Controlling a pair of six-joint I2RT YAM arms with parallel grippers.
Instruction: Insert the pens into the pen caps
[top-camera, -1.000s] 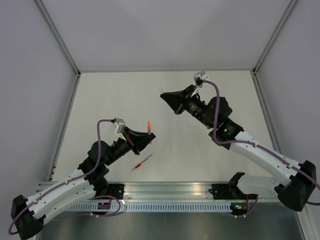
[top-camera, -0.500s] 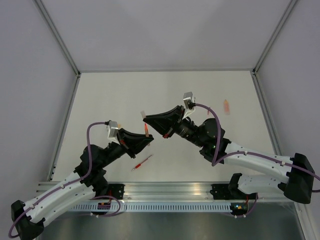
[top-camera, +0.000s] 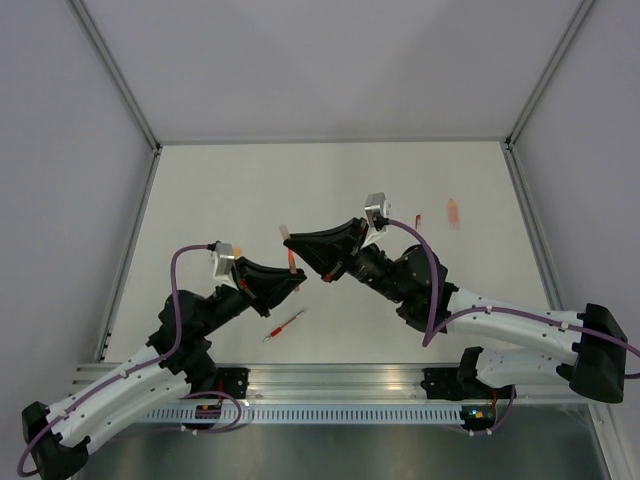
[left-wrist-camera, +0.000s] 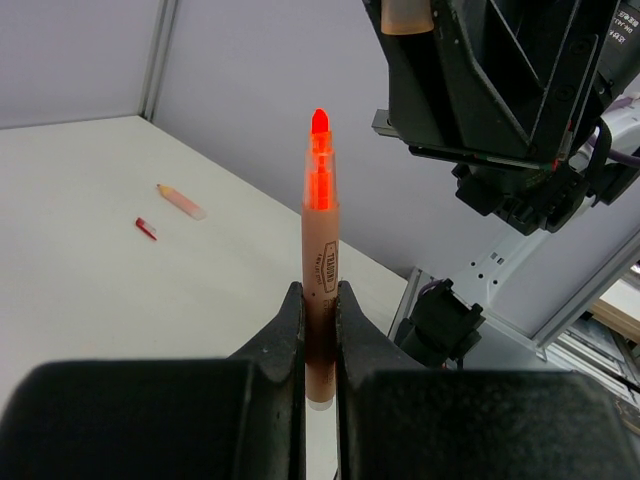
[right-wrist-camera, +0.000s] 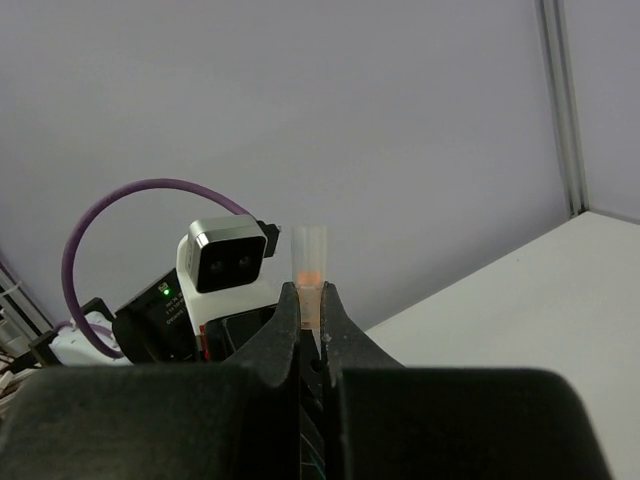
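Observation:
My left gripper (top-camera: 287, 276) (left-wrist-camera: 320, 300) is shut on an orange pen (top-camera: 291, 259) (left-wrist-camera: 320, 250), held upright with its bright red tip up. My right gripper (top-camera: 293, 240) (right-wrist-camera: 310, 296) is shut on a pale, translucent orange pen cap (top-camera: 284, 231) (right-wrist-camera: 309, 260). In the top view the cap hangs just up and left of the pen tip, apart from it. The cap also shows at the top edge of the left wrist view (left-wrist-camera: 408, 14). A red pen (top-camera: 284, 325) lies on the table near the left arm.
A small red cap (top-camera: 417, 218) (left-wrist-camera: 146, 228) and a pale orange piece (top-camera: 454, 212) (left-wrist-camera: 181, 201) lie at the right back of the table. The left wrist camera (right-wrist-camera: 228, 255) shows close behind the held cap. Metal frame posts and walls border the table.
My right arm has swung from the back of the table forward and left, bringing the cap close to the pen. My left gripper has risen slightly with the pen.

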